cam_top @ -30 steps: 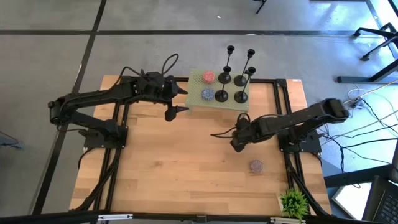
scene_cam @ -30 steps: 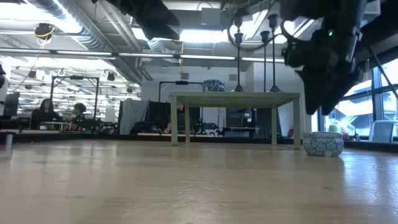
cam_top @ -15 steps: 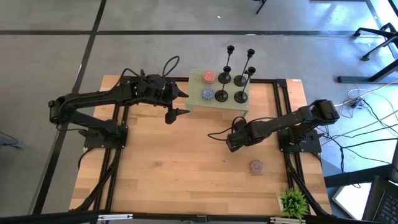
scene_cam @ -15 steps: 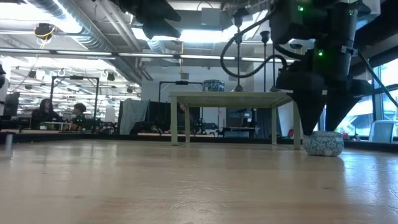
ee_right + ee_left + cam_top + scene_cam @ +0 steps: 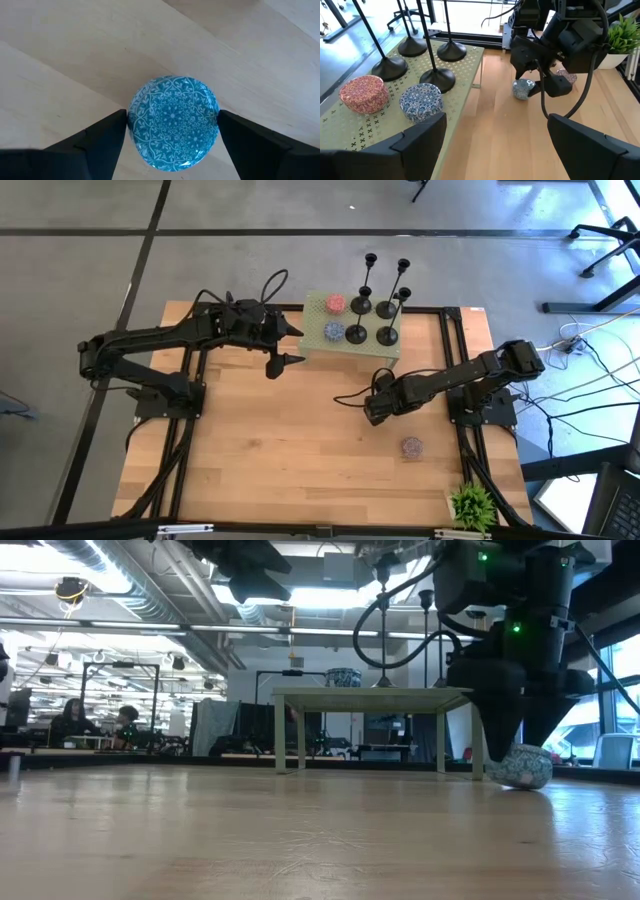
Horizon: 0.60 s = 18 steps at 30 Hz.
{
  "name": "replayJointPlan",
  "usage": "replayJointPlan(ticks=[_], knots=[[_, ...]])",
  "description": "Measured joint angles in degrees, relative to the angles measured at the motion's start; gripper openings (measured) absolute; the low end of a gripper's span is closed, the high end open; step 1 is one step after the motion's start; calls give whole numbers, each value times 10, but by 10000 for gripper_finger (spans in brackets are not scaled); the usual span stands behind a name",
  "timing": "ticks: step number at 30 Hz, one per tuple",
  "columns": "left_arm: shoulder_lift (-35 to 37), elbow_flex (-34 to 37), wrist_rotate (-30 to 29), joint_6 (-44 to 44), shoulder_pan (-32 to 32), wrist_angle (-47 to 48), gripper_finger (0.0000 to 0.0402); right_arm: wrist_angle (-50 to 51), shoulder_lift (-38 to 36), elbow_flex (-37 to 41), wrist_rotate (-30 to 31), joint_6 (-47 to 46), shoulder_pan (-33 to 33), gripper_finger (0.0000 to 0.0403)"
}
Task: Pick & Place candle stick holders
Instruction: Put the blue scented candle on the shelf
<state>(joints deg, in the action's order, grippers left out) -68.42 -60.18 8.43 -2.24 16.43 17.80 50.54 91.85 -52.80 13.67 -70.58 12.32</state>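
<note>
The left claw [image 5: 283, 343] hovers spread and empty just left of the small green table [image 5: 316, 340], likely waiting its turn. On that table stand four black candle stick holders [image 5: 386, 335], round bases with thin stems, beside two patterned tins [image 5: 422, 100]. Right of it, the right claw [image 5: 172, 131] straddles a blue patterned tin [image 5: 173, 122] on the worktop [image 5: 280, 450], seemingly touching, grip unconfirmed.

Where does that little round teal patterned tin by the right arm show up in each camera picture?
High view: hidden under the right gripper.
Low view: teal tin at right, on the wood beside the right arm.
Left wrist view: tin on the wood, below the right arm.
Right wrist view: centre, between the fingers.
Shared landmark: the small green table.
</note>
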Motion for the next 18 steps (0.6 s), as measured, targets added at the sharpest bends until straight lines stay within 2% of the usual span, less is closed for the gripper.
replayJointPlan(ticks=[18], knots=[[0, 0, 0, 0, 0, 0, 345, 14, 0, -44, -10, 90, 0, 315]])
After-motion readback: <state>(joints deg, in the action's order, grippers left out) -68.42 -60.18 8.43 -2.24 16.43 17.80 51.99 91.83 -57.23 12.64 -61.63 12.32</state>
